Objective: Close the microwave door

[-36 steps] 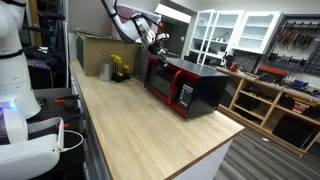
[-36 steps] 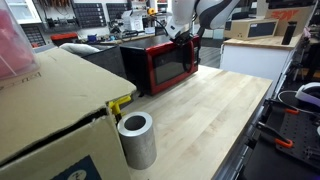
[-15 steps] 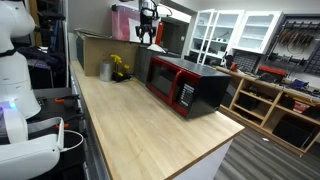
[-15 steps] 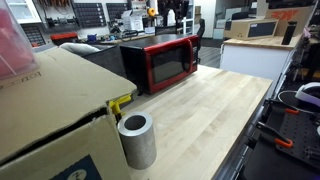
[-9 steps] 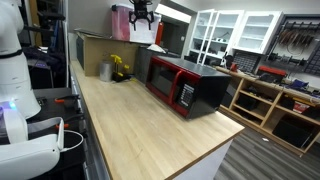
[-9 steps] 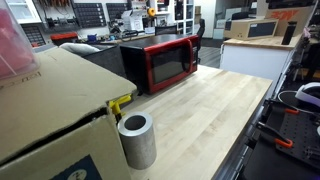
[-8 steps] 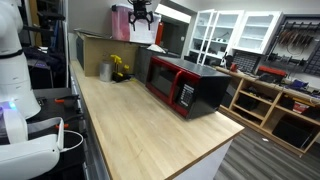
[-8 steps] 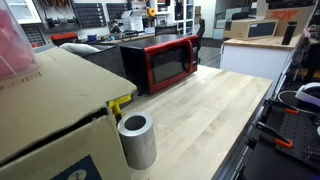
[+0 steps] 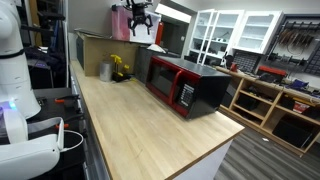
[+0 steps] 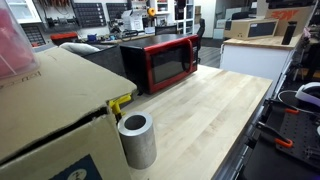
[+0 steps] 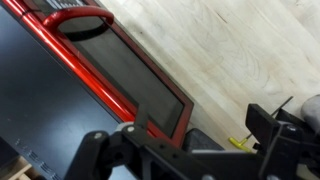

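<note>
The microwave (image 9: 188, 86) (image 10: 160, 60) stands on the wooden counter, black casing with a red front. Its door (image 9: 164, 80) (image 10: 170, 62) lies flush against the oven in both exterior views. In the wrist view the red-framed door with its dark window (image 11: 130, 78) runs diagonally below me. My gripper (image 9: 140, 16) hangs high above the counter behind the microwave, well clear of it. In the wrist view the gripper (image 11: 195, 130) is open, with nothing between its fingers (image 11: 266, 124).
A brown cardboard box (image 9: 95, 48) (image 10: 50, 110), a grey cylinder (image 9: 105, 70) (image 10: 137, 140) and a yellow object (image 9: 120, 68) (image 11: 240, 143) sit on the counter (image 9: 150, 130) near the microwave. White glass-fronted cabinets (image 9: 235, 30) stand at the back. A white robot body (image 9: 15, 80) is beside the counter.
The gripper has lifted up and away from the microwave's front and its jaws have spread wide. The door looks the same, shut against the oven.
</note>
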You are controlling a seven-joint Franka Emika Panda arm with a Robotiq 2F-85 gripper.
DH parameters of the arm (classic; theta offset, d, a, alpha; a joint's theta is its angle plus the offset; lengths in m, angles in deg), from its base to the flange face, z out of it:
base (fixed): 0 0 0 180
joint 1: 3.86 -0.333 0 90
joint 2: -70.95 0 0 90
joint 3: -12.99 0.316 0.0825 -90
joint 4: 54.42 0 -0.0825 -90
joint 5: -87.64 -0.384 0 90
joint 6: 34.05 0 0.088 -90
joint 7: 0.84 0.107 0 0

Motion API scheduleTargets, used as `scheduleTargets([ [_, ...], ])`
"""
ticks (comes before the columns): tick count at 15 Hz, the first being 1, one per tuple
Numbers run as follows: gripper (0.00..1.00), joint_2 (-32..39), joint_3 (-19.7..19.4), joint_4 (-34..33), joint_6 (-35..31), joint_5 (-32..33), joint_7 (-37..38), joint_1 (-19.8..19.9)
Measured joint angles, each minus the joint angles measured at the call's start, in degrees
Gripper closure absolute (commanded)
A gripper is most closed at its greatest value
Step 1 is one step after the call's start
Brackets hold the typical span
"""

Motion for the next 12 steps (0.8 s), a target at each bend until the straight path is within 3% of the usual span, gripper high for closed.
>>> scheduleTargets([
  [5, 0.00, -0.8, -2.7, -0.6, 0.1, 1.3, 13.7, 0.0],
  [12, 0.00, -1.1, -2.3, -6.2, 2.8, 6.2, 37.7, -0.4],
])
